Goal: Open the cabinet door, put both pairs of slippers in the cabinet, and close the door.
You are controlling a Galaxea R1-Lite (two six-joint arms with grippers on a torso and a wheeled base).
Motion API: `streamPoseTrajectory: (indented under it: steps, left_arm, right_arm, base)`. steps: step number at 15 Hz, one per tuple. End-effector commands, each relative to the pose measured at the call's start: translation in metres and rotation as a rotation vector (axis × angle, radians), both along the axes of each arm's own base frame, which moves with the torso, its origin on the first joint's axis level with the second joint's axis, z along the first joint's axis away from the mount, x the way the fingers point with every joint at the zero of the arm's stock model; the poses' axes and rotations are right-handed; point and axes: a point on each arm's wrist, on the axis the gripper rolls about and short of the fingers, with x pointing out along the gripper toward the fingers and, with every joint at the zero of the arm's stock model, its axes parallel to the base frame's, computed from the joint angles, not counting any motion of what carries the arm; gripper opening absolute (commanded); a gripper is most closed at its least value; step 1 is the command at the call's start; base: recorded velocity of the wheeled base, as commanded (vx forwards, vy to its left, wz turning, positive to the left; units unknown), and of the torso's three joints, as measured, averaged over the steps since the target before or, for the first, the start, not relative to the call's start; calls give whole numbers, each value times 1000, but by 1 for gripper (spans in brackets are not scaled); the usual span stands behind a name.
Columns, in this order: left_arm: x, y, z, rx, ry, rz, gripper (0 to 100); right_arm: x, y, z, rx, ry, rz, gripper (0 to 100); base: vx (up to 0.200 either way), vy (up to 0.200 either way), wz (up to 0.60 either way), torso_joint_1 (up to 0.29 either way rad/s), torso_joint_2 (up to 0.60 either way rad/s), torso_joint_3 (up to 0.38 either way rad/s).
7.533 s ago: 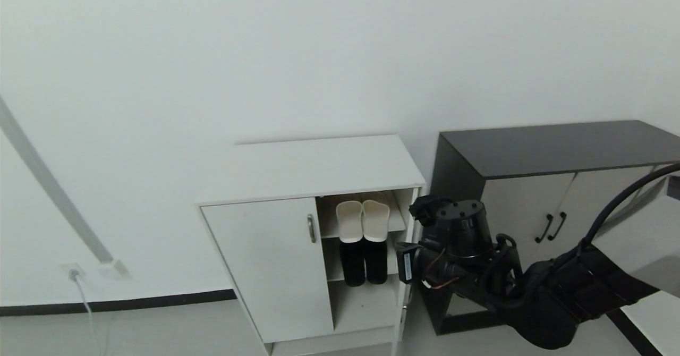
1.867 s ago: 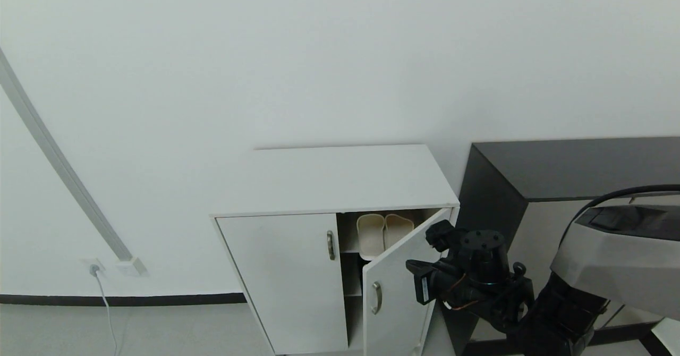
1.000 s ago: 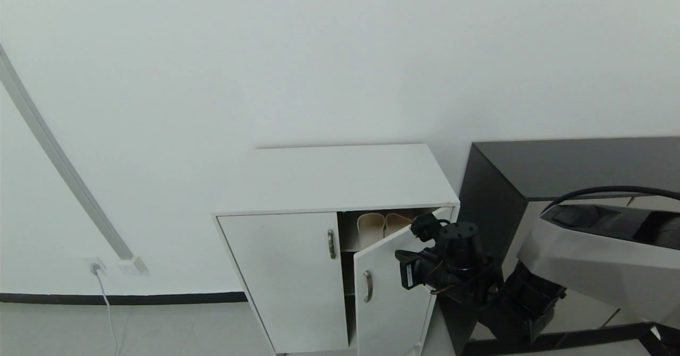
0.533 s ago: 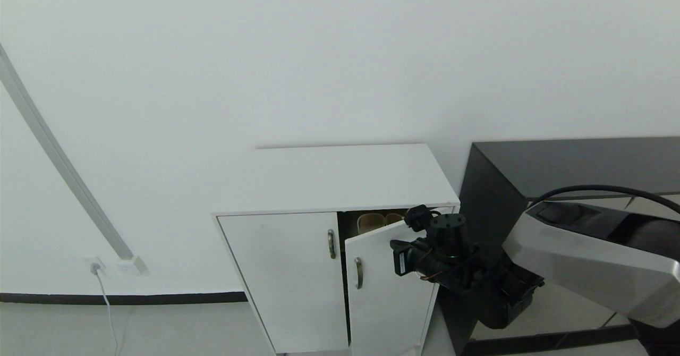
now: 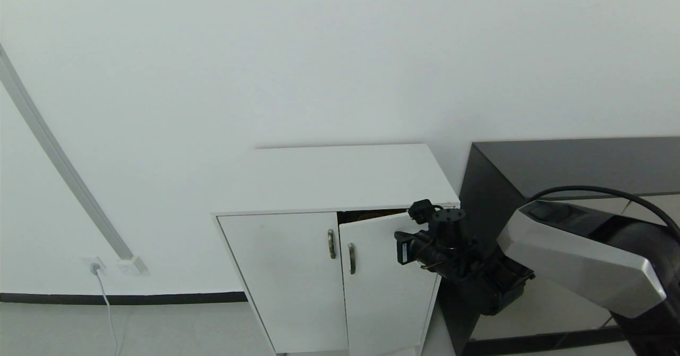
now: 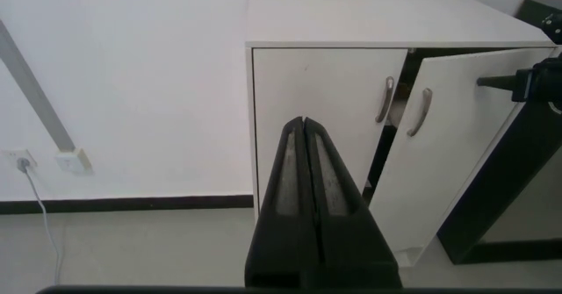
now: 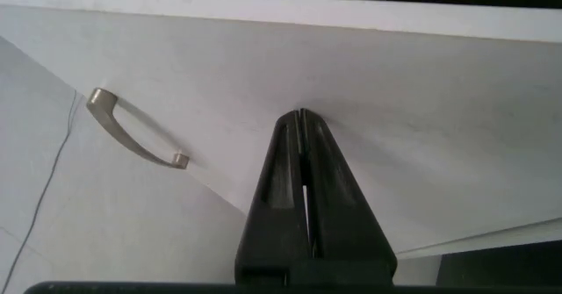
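Progress is sitting at the very last step, as I am judging it. The right door [image 5: 388,287] of the white cabinet [image 5: 340,178] is hanging almost shut, with its handle [image 5: 351,258] lying just beside the free edge of the left door [image 5: 281,276], which is sitting flush. A dark slit is still showing under the front edge of the cabinet top. From the left wrist view the right door is angling outward, with a gap along its free edge, so it is not yet home. The right gripper [image 7: 301,118] is touching the door's outer face tip-first, between the handle and the hinge-side edge, with its fingers pressed together and gripping nothing. The left gripper [image 6: 304,123] is hanging well back from the cabinet front, its fingers likewise together and empty. The slippers are hidden behind the doors, so I am only assuming both pairs are lying inside, and that part cannot be checked. What is remaining, by my reading, is the final bit of swing until the door is sitting level with its neighbour, and then getting the arm clear.
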Motion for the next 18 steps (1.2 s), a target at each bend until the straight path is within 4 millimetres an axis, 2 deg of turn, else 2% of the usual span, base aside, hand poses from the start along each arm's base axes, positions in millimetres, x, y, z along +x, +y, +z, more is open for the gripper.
streamPoseTrajectory:
  steps: [1,9,13,15,18]
  left_arm:
    - [0,0,0,0,1,1,0]
    - [0,0,0,0,1,1,0]
    - [0,0,0,0,1,1,0]
    - [0,0,0,0,1,1,0]
    - [0,0,0,0,1,1,0]
  right_arm:
    - [7,0,-8,0,2,-8,0]
    - [25,-8,-10,2,-2,-42,0]
    - [26,-8,-9,4,-6,-44,0]
    - [26,-8,-8,4,-6,-44,0]
    - [7,-8,5,5,-8,-24,0]
  base:
    - [0,0,0,0,0,0]
    - [0,0,0,0,0,0]
    - [0,0,0,0,0,0]
    - [0,0,0,0,0,0]
    - [0,0,0,0,0,0]
